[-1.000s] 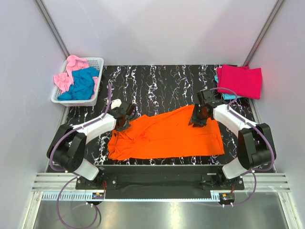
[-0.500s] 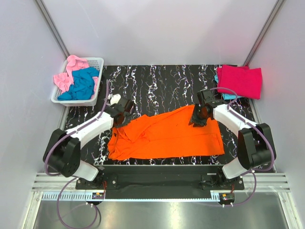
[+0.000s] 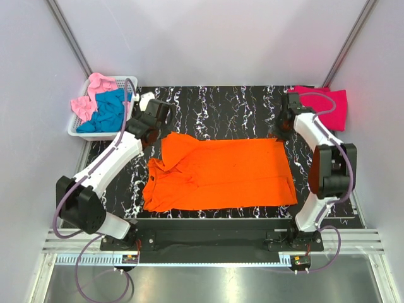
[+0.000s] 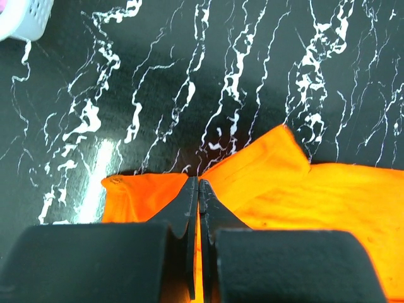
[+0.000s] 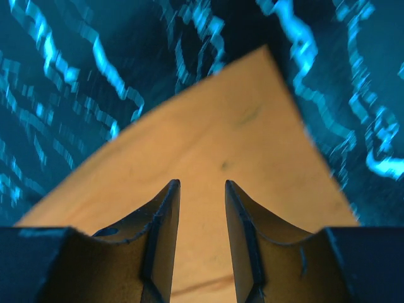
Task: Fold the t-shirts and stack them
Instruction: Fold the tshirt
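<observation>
Orange t-shirt (image 3: 221, 173), one: left tool (image 4: 198, 183) clenched on its far-left corner, right tool (image 5: 202, 184) released over its far-right corner. One crimson t-shirt (image 3: 327, 107) at the worktop (image 3: 221, 107) far-right corner.

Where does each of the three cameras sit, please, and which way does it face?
Top external: fixed above and behind the bases, looking down on the table, the spread orange t-shirt and the basket; the left arm and right arm show.
Left wrist: on the left arm, looking down at the shirt's edge; the left pincer, fingers pressed together, shows at the bottom.
Right wrist: on the right arm, looking down at a shirt corner; the right pincer, fingers apart, shows.
Shared: all three see the orange t-shirt on the table.
</observation>
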Controlling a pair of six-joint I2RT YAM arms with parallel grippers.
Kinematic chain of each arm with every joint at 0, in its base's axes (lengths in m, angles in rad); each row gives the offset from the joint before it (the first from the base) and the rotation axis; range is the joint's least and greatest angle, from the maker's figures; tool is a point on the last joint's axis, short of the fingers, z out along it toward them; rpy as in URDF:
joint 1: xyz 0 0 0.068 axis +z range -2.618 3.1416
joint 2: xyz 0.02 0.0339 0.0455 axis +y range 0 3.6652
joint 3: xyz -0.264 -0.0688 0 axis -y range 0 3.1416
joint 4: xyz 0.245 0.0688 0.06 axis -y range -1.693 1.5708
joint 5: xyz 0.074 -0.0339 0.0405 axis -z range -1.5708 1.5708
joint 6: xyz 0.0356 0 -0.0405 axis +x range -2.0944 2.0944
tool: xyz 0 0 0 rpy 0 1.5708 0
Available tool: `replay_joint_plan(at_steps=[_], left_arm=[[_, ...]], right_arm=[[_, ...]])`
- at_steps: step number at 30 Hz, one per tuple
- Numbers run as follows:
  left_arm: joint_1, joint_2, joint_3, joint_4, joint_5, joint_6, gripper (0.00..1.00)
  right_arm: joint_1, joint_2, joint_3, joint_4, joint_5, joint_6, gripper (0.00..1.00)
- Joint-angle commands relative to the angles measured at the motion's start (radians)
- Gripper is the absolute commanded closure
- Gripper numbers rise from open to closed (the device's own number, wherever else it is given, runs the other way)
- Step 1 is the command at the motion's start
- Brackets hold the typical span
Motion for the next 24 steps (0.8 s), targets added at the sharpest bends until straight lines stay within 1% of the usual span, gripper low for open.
replay_joint_plan(at_steps=[1, 4, 9, 13, 15, 21, 24], left_arm=[[0.015, 0.041, 0.069, -0.002, 0.02, 0.04, 1.0], [0.024, 0.07, 0.092, -0.002, 0.035, 0.052, 1.0], [0.041, 0.105, 0.121, -0.002, 0.061, 0.075, 1.0], [0.058, 0.116, 0.129, -0.001, 0.076, 0.077, 1.0], [0.06, 0.122, 0.13, 0.001, 0.081, 0.077, 1.0], [0.06, 0.13, 0.123, 0.005, 0.093, 0.077, 1.0], [0.06, 0.131, 0.115, 0.007, 0.095, 0.077, 1.0]], right_arm=[[-0.055, 0.102, 0.12, -0.015, 0.02, -0.045, 0.58], [-0.075, 0.178, 0.187, -0.023, 0.015, -0.077, 0.58], [-0.093, 0.282, 0.253, -0.049, 0.024, -0.083, 0.58], [-0.096, 0.322, 0.273, -0.055, 0.047, -0.069, 0.58], [-0.138, 0.336, 0.278, -0.058, 0.061, -0.065, 0.58], [-0.159, 0.374, 0.313, -0.067, 0.081, -0.083, 0.58], [-0.173, 0.389, 0.329, -0.07, 0.066, -0.092, 0.58]])
